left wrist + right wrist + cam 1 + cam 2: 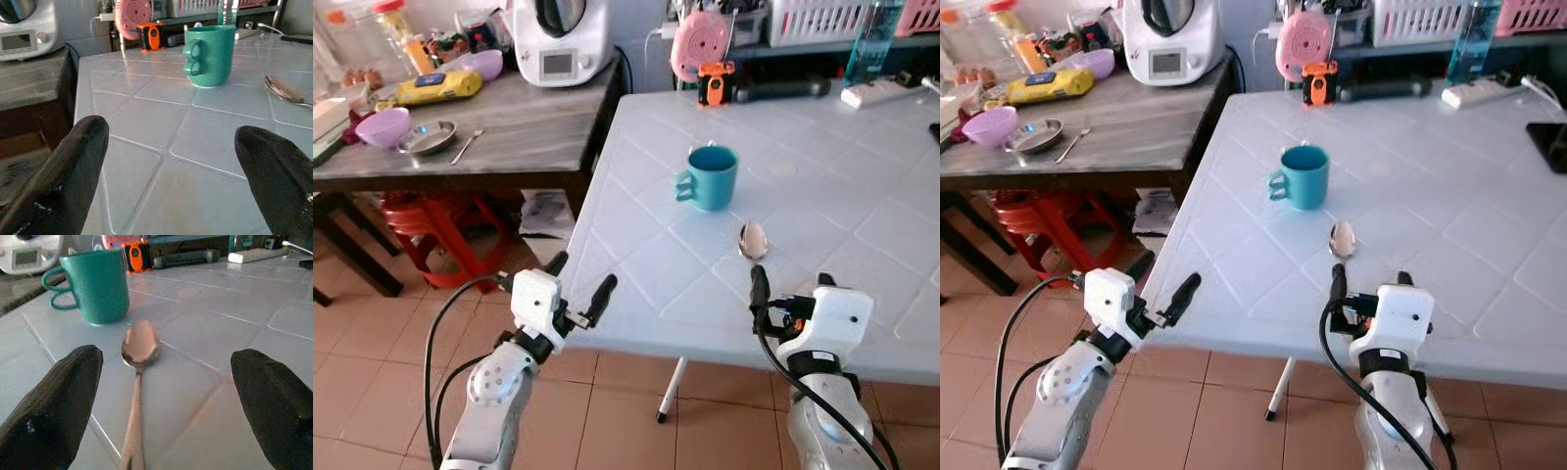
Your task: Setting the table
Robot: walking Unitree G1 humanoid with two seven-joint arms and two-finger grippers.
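Note:
A teal mug point(710, 176) stands upright on the pale blue table point(842, 166), handle toward my left. A metal spoon point(753, 240) lies flat just in front of it, bowl toward the mug. My right gripper point(791, 281) is open at the table's near edge, and the spoon's handle point(133, 421) runs below its fingers point(58, 401) without touching them. My left gripper point(582, 279) is open and empty at the table's near left corner, higher than the tabletop. In the left wrist view the mug point(210, 54) and spoon point(286, 90) lie ahead.
A dark wooden table point(529, 127) to the left holds purple bowls point(384, 126), a metal dish point(428, 139), a fork and a white kitchen appliance point(558, 39). A red stool point(440, 220) stands beneath it. A pink fan point(700, 44), an orange tool and a power strip point(881, 93) line the far edge.

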